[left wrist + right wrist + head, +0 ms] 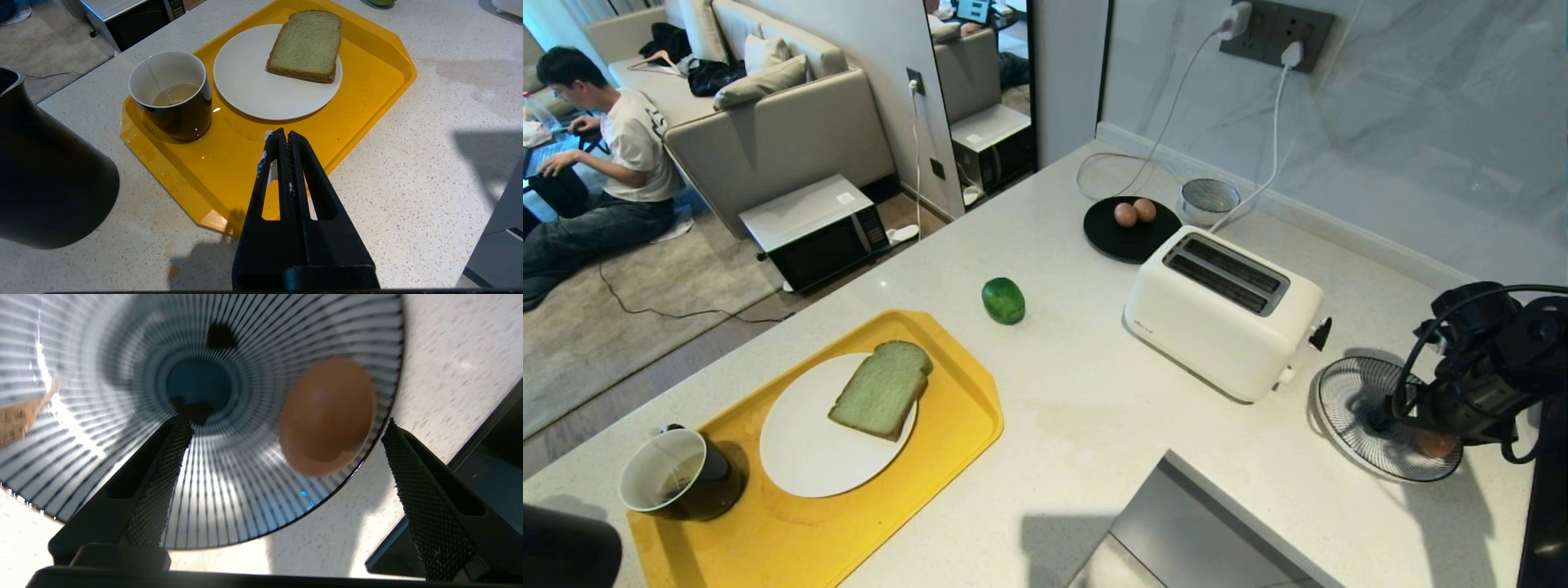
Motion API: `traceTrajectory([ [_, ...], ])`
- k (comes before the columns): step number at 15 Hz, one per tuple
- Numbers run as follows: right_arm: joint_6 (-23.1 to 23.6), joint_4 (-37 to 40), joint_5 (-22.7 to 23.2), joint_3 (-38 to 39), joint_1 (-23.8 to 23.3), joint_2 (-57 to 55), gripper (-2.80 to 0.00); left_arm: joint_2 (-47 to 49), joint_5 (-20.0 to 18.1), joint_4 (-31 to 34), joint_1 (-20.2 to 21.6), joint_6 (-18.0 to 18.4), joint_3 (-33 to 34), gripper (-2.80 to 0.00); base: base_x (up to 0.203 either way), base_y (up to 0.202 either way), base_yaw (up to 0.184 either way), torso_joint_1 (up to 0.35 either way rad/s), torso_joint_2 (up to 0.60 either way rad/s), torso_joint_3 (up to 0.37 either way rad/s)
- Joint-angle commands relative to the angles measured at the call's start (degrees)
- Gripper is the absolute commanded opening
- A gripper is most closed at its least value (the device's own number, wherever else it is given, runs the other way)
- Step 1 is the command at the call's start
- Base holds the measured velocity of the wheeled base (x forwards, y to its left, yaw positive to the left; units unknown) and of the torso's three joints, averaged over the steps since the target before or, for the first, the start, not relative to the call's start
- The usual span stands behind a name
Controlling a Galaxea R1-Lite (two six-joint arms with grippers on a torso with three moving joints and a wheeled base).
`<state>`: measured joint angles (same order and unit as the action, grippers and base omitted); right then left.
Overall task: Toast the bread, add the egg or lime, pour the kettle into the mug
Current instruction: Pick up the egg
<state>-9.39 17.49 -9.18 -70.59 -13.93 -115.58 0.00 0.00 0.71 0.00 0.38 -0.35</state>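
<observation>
Right hand [286, 428], at the head view's right edge, hangs over a striped plate [102, 355] with jaws spread wide around the egg [327, 416], gripping nothing: a stance suited to closing on it. Left hand [284, 139], fully closed and empty, idles above the yellow tray [367, 77]. At lower left the bread [882, 389] lies on a white plate [800, 457] beside the mug [678, 474]; the lime [1003, 300] sits mid-table [1078, 408].

White speckled counter [1086, 408] – directly on it a yellow tray [968, 425], lime [1003, 300], white toaster [1223, 312], black plate [1131, 238], small bowl [1210, 198], striped plate [1364, 408], kettle [45, 175].
</observation>
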Motion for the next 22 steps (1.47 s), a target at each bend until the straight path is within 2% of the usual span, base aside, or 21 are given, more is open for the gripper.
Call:
traceTrajectory([
  [1, 0.28, 0.08, 0.86, -1.27, -1.24, -0.52, 0.00, 0.09, 0.00, 0.00, 0.00, -0.03, 0.00, -2.80, 0.000, 0.000, 0.000, 0.000, 0.00, 0.000],
  [8, 0.77, 0.17, 5.58, -2.36, -2.51, -0.96, 0.00, 0.09, 0.00, 0.00, 0.00, -0.03, 0.00, -2.80, 0.000, 0.000, 0.000, 0.000, 0.00, 0.000],
  [22, 0.60, 0.26, 7.77, -2.71, -1.55, -2.80, 0.00, 0.09, 0.00, 0.00, 0.00, -0.03, 0.00, -2.80, 0.000, 0.000, 0.000, 0.000, 0.00, 0.000],
])
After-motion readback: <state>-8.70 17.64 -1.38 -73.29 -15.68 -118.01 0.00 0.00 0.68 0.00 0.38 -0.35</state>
